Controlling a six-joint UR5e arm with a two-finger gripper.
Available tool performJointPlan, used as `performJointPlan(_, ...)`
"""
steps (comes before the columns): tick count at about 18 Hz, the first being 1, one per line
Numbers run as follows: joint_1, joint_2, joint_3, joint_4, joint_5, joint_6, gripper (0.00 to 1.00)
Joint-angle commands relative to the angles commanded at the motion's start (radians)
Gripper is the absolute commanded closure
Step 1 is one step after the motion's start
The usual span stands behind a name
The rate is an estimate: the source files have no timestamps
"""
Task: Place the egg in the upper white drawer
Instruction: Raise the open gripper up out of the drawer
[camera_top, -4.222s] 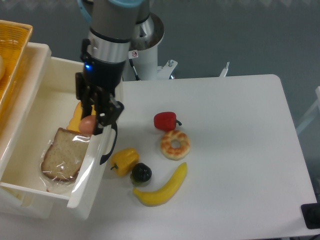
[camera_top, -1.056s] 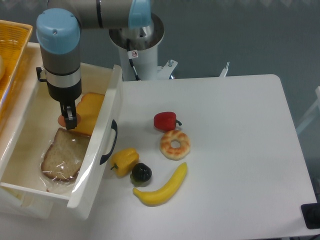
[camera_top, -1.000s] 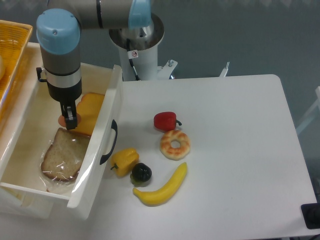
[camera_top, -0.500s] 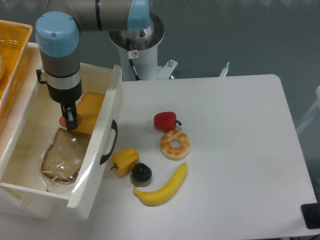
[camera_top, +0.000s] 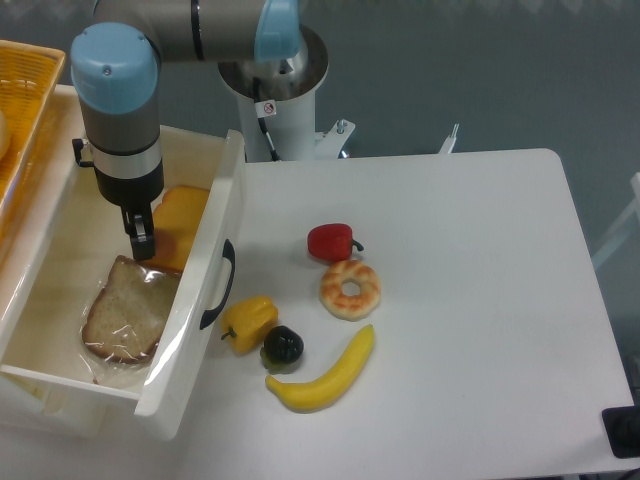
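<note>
The upper white drawer (camera_top: 208, 268) stands pulled open at the left, its black curved handle (camera_top: 220, 285) facing the table. My gripper (camera_top: 137, 241) hangs inside the drawer, fingertips just above the bagged bread slice (camera_top: 124, 312) and beside an orange-yellow slab (camera_top: 178, 226). I see the fingers (camera_top: 139, 240) edge-on as one dark blade, so their gap is hidden. The egg does not show; the spot beside the fingers where it could sit is covered by the gripper.
A yellow wicker basket (camera_top: 22, 110) sits at the far left above the drawer. On the table lie a red pepper (camera_top: 331, 241), a glazed donut (camera_top: 350, 288), a yellow pepper (camera_top: 249, 319), a dark round fruit (camera_top: 283, 346) and a banana (camera_top: 324, 373).
The arm carried the egg from over the drawer's front edge to deep inside the drawer. In the last half second the gripper held still and the pinkish egg beside the fingers went out of sight.
</note>
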Motion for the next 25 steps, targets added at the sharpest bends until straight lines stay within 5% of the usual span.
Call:
performJointPlan(13,0.057,0.067,0.026,0.005,-0.021,-0.008,0.27)
performJointPlan(15,0.086,0.093,0.028,0.002,-0.055,-0.011,0.27)
performJointPlan(21,0.182,0.166,0.028,-0.012,-0.146,-0.100,0.01)
performJointPlan(25,0.262,0.190,0.026,-0.015,-0.193,-0.133,0.00)
